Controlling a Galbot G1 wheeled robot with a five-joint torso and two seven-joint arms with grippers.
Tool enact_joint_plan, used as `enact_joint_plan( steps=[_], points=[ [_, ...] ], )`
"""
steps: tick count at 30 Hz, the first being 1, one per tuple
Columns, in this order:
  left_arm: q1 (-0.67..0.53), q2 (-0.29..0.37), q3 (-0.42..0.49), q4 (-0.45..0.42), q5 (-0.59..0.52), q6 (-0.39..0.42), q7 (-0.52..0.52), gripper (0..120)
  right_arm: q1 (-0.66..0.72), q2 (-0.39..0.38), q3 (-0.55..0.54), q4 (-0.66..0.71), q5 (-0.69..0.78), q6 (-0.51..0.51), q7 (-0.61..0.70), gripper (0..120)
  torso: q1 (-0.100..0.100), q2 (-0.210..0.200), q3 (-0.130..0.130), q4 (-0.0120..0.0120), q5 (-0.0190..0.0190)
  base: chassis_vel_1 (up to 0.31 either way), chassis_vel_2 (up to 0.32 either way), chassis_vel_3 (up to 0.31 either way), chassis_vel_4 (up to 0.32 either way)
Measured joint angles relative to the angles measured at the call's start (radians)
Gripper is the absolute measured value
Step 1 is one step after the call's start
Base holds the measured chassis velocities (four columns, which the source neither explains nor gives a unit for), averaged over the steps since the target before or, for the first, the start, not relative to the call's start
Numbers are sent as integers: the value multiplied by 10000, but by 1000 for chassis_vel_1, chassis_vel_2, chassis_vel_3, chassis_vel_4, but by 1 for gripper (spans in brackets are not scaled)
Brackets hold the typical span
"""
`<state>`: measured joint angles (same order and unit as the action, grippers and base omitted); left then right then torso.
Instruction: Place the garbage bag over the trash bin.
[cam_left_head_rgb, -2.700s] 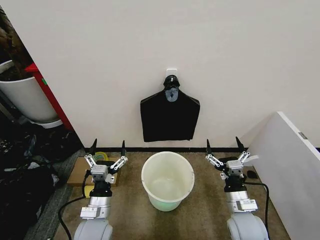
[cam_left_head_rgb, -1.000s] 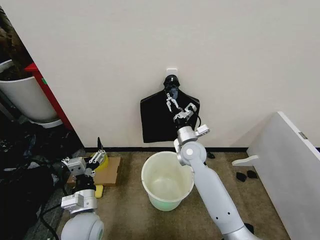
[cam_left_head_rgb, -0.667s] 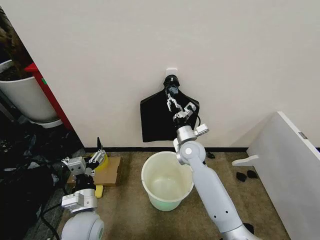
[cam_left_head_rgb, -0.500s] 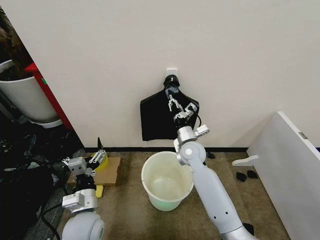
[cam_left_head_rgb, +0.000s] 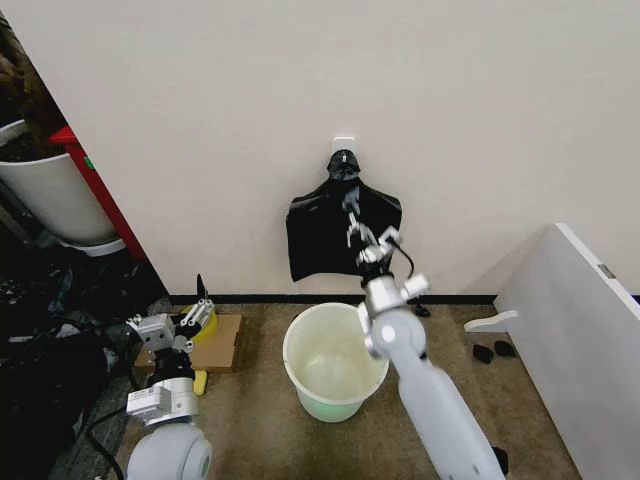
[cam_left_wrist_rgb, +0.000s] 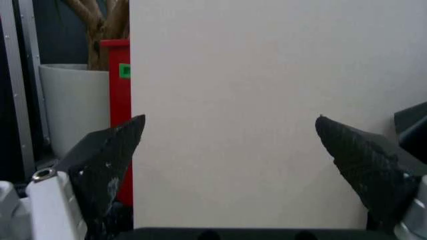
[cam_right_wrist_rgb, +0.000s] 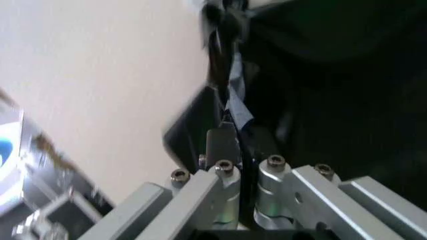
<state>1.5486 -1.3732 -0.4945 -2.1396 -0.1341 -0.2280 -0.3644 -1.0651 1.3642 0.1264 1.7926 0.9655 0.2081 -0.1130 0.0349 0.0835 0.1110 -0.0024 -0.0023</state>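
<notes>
Right end effector clenched on hanging glossy black plastic garbage bag, above round cream-white trash bin; left end effector released, parked low.

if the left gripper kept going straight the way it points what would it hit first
Most likely the wall. The left gripper, open and low at the robot's left, frames plain wall between its fingertips; a red post sits just beside that line. Depth is unclear.
</notes>
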Motion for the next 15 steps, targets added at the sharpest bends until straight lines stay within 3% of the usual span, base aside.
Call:
enact_joint_plan(
  steps=[6, 15],
  points=[
    [-101, 117, 129, 30, -71, 22, -3, 100, -1792, -984, -284, 862, -1223, 330, -4, 0, -1, 0, -1, 1, -2, 0, 0, 0, 0],
    [-256, 235, 208, 133, -194, 43, 5, 100, -3385, -1757, -403, 367, -3307, 987, -185, 0, -1, 0, -1, 1, -1, 0, 0, 0, 0]
  ],
)
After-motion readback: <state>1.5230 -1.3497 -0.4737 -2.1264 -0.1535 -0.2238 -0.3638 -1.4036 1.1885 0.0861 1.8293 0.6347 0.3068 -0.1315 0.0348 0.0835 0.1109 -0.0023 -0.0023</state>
